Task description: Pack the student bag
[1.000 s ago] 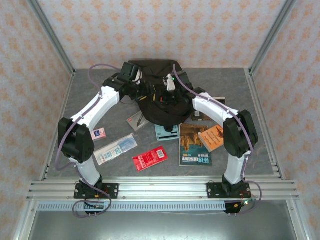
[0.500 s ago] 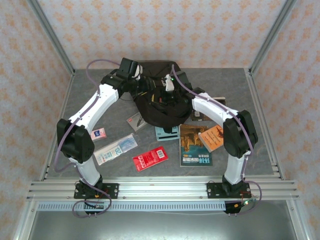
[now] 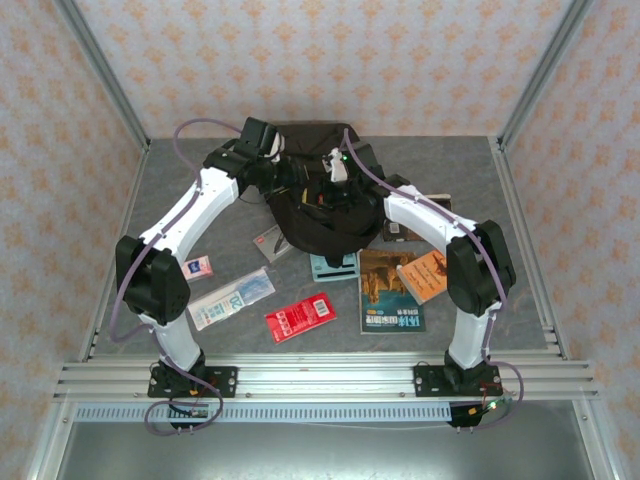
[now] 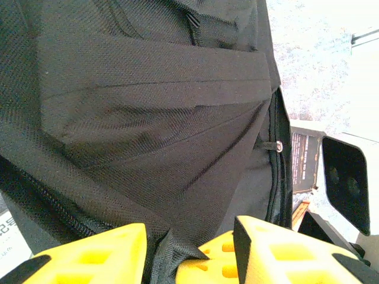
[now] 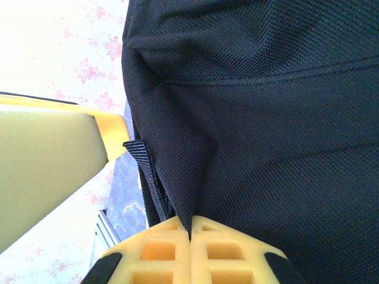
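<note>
Nearest the camera, both arm bases sit bolted to the metal rail (image 3: 320,380) at the table's front edge. Just beyond it, loose supplies lie scattered over the grey table (image 3: 180,200): a red packet (image 3: 299,320) at centre, a clear pouch (image 3: 232,298) and a small card (image 3: 198,266) to its left, and to the right a magazine (image 3: 390,290) with an orange book (image 3: 427,275) lying across its right edge. A teal booklet (image 3: 335,264) lies against the near edge of the student bag (image 3: 320,225), the black backpack that lies toward the back of the table at its middle, between the two arms that reach in from either side. Seen from the left wrist, the left gripper (image 4: 177,260) is open over the bag's black fabric, its yellow pads (image 4: 89,260) held wide apart, while a zipper pull (image 4: 273,146) hangs along the bag's far side. Seen from the right wrist, the right gripper (image 5: 190,236) has its pads pressed together on a crease of the same fabric, which rises away from the fingertips. Behind it all stands the patterned wall (image 3: 320,60).
</note>
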Robot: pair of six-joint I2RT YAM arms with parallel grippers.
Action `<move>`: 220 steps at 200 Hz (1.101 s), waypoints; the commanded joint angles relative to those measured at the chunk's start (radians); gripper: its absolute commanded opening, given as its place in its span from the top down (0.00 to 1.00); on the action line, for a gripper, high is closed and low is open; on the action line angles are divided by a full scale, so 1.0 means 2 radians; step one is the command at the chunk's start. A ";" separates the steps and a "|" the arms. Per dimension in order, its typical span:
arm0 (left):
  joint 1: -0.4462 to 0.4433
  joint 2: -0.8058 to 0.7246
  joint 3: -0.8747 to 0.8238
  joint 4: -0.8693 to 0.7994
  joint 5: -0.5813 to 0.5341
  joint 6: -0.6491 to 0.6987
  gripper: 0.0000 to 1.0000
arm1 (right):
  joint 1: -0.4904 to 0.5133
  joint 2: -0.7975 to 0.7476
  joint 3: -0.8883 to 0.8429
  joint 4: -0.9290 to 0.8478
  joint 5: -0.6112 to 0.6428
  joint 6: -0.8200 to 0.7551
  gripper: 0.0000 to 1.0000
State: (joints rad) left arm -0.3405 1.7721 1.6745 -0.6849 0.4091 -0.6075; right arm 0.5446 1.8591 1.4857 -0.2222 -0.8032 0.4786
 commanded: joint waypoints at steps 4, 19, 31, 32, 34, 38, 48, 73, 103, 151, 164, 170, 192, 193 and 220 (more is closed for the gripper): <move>0.001 0.008 -0.006 -0.001 -0.009 0.006 0.57 | 0.007 -0.014 0.020 0.039 -0.031 0.011 1.00; 0.001 0.010 -0.013 0.009 -0.002 0.000 0.57 | 0.008 -0.013 0.020 0.044 -0.033 0.015 1.00; 0.001 0.011 -0.018 0.017 0.005 -0.005 0.57 | 0.008 -0.011 0.020 0.046 -0.034 0.018 1.00; 0.001 0.011 -0.018 0.018 0.005 -0.006 0.57 | 0.008 -0.011 0.020 0.046 -0.034 0.018 1.00; 0.000 0.011 -0.018 0.019 0.006 -0.006 0.57 | 0.008 -0.011 0.020 0.047 -0.034 0.018 1.00; 0.000 0.012 -0.019 0.020 0.008 -0.008 0.58 | 0.008 -0.011 0.020 0.048 -0.035 0.020 1.00; 0.000 0.014 -0.020 0.020 0.009 -0.008 0.58 | 0.008 -0.010 0.019 0.052 -0.037 0.023 1.00; 0.000 0.012 -0.030 0.022 0.001 -0.005 0.58 | 0.008 -0.011 0.021 0.053 -0.037 0.023 1.00; 0.000 0.012 -0.046 0.034 0.009 -0.011 0.60 | 0.008 -0.008 0.021 0.061 -0.039 0.032 1.00; 0.000 0.018 -0.060 0.038 0.003 -0.015 0.69 | 0.008 -0.008 0.018 0.073 -0.045 0.041 1.00; 0.000 0.020 -0.060 0.040 0.003 -0.015 0.77 | 0.008 -0.008 0.017 0.072 -0.044 0.041 1.00; 0.000 0.020 -0.059 0.040 0.003 -0.015 0.81 | 0.008 -0.008 0.016 0.071 -0.044 0.040 1.00; 0.000 0.020 -0.054 0.035 0.001 -0.011 0.95 | 0.008 -0.006 0.015 0.065 -0.039 0.033 1.00; 0.000 0.020 -0.054 0.035 0.001 -0.011 0.95 | 0.008 -0.006 0.015 0.065 -0.039 0.033 1.00; 0.001 0.015 -0.043 0.022 -0.010 0.000 1.00 | 0.008 -0.005 0.014 0.055 -0.036 0.024 1.00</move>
State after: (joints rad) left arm -0.3328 1.7859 1.5780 -0.5991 0.4068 -0.6304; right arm 0.5446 1.8637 1.4857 -0.2012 -0.8173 0.5488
